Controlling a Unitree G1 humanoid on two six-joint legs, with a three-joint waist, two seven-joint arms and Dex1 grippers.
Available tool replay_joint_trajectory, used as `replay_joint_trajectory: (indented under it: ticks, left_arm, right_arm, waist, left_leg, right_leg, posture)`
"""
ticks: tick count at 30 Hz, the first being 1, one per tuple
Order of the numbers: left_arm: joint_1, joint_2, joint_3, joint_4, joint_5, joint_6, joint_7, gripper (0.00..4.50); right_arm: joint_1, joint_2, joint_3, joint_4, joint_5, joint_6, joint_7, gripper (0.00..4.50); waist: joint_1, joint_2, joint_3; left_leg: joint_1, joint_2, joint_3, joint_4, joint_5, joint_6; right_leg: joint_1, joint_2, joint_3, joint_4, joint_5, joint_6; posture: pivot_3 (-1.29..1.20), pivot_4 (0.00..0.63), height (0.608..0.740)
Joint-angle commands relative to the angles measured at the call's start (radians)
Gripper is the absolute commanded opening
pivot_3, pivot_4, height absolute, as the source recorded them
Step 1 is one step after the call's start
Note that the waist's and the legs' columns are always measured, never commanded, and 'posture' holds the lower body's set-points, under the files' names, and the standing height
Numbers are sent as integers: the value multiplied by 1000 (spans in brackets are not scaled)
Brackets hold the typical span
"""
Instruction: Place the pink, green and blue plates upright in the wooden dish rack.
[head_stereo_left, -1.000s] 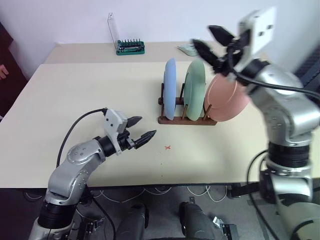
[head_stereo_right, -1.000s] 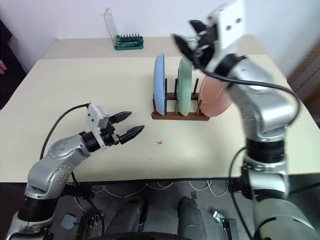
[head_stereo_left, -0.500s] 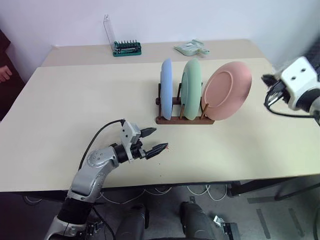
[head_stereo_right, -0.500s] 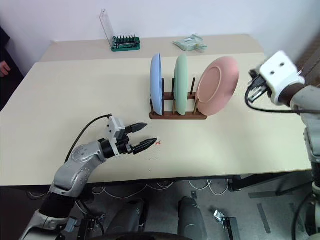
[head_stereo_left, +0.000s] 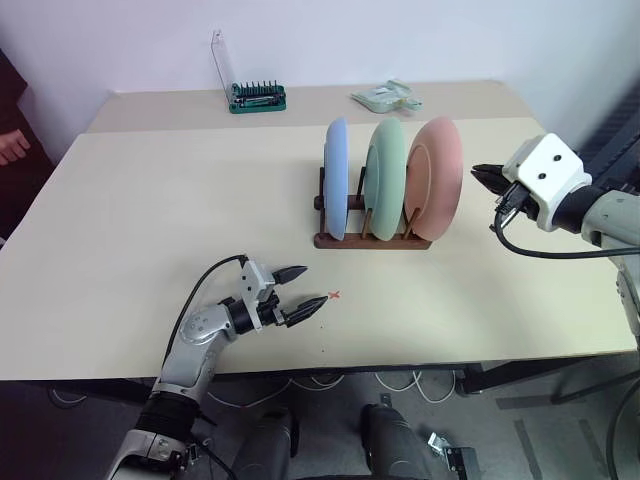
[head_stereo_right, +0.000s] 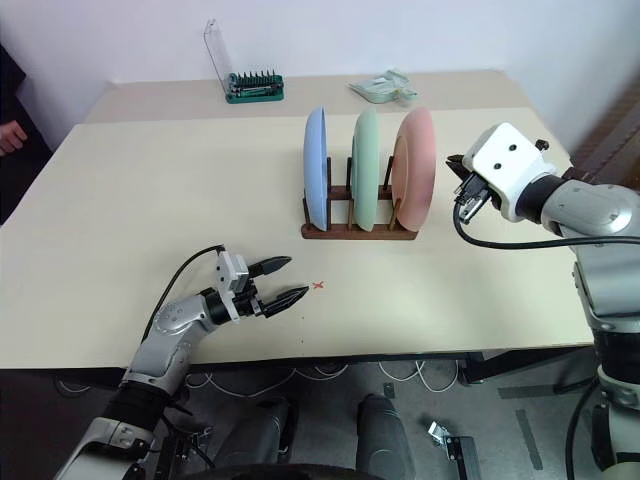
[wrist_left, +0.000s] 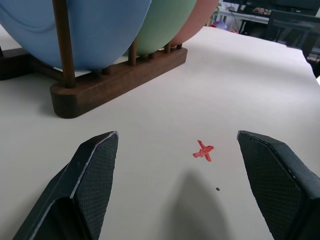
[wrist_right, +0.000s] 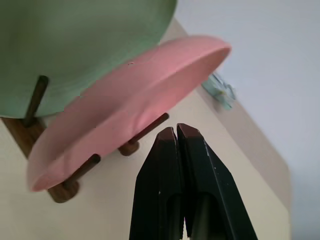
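Wooden dish rack (head_stereo_left: 372, 239): small, dark brown, thin upright pegs on base rails; stands on the table, right of centre. Blue plate (head_stereo_left: 337, 178): upright on edge, leftmost slot. Green plate (head_stereo_left: 387, 165): upright, middle slot. Pink plate (head_stereo_left: 436, 178): upright, rightmost slot, just beside the green one.

A green-based screwdriver-bit case (head_stereo_left: 258, 96) with its clear lid upright stands at the worktop's (head_stereo_left: 150, 200) far edge. A pale green packet (head_stereo_left: 386, 97) lies to its right. A small red cross (head_stereo_left: 335, 294) marks the near side.
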Motion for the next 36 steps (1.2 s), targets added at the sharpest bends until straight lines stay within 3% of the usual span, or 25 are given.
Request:
replay_joint_trajectory:
  ticks: [1,8,13,23,36]
  left_arm:
    - [23,5,23,15,10,-15,3,3942]
    - [70,43,74,-153,57,-27,128,3942]
    - [53,44,148,-241,-4,75,209,3942]
    - [-42,195,283,-375,-76,329,268,3942]
    - [-66,237,297,-594,-127,643,399,3942]
  right_arm:
    - [-19,-17,-27,18,-40,-12,-21,42]
    - [81,-29,-86,83,-46,-44,5,42]
    - [139,-9,-87,114,-39,-70,16,42]
    - [199,42,-94,135,27,-77,73,42]
    - [236,95,-114,199,74,-114,88,42]
  waist:
    - [0,0,0]
    - [1,0,0]
    - [1,0,0]
    - [-2,0,1]
    - [-3,-1,1]
  left_leg:
    - [0,0,0,0,0,0]
    - [0,0,0,0,0,0]
    - [0,0,0,0,0,0]
    - [0,0,0,0,0,0]
    - [0,0,-1,1,0,0]
  right_leg:
    - [0,0,0,0,0,0]
    - [0,0,0,0,0,0]
    - [0,0,0,0,0,0]
    - [0,0,0,0,0,1]
    - [1,0,0,0,0,1]
  posture:
    - [0,150,740]
    - [0,150,740]
    - [0,150,740]
    - [0,150,740]
    - [0,150,740]
